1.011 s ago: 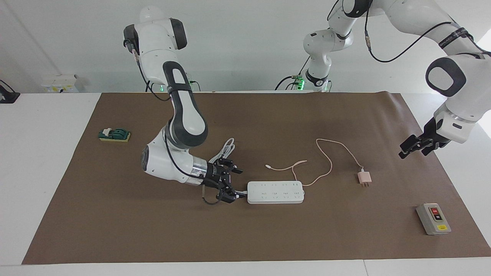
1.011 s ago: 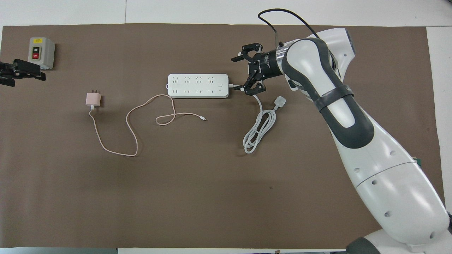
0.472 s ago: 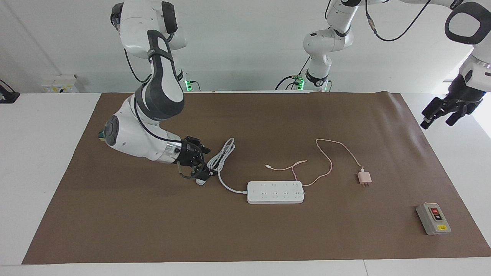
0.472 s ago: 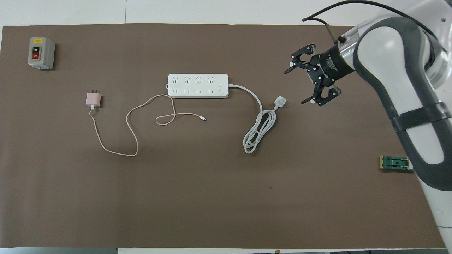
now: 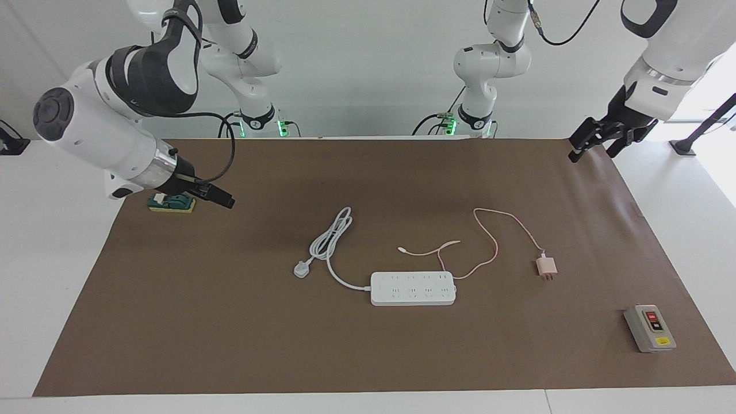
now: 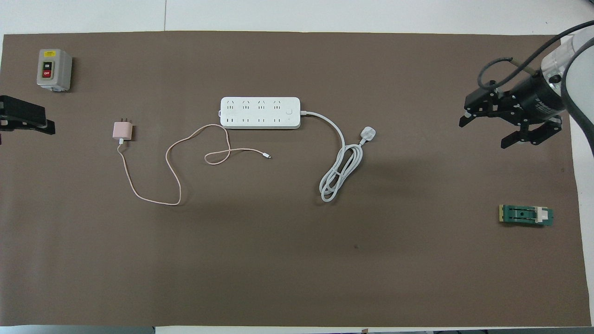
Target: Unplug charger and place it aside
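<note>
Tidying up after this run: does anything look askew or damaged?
Nothing stands out. The charger lies unplugged beside the power strip, its cable loose on the mat; both grippers hang clear and empty.

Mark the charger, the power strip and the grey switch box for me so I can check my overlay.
charger (image 6: pixel 123 131): overhead view, on the pink cube body.
power strip (image 6: pixel 260 112): overhead view, middle of its top face between the socket rows.
grey switch box (image 5: pixel 650 328): facing view, on its top face just under the red button.
</note>
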Controlling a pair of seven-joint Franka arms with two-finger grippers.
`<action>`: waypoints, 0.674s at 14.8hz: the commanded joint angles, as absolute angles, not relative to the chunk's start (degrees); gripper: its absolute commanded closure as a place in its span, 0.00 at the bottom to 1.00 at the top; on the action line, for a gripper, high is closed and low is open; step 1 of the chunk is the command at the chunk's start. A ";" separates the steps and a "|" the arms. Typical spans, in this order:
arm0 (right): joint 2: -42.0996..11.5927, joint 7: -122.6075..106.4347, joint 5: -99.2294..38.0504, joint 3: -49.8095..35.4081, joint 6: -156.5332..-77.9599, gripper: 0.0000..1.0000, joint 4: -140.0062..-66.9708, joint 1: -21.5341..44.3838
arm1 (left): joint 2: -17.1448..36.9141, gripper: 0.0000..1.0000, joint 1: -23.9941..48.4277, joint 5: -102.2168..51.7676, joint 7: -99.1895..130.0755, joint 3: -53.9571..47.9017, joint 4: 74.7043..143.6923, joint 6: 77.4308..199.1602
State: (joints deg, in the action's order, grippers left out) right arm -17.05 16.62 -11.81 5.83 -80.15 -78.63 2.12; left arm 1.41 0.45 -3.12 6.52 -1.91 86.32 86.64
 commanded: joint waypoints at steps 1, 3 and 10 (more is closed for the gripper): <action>-13.37 3.55 -5.56 5.19 -80.16 0.00 -80.77 0.71 | -2.81 0.00 3.59 -1.76 7.03 -1.41 92.46 87.98; -11.35 -3.92 -1.60 5.19 -80.24 0.00 -80.86 0.53 | -2.99 0.00 4.66 -1.76 7.56 -1.41 94.03 88.68; 5.34 -6.50 2.11 5.10 -88.67 0.00 -98.58 0.53 | -3.34 0.00 5.19 2.28 7.56 -1.41 94.31 92.20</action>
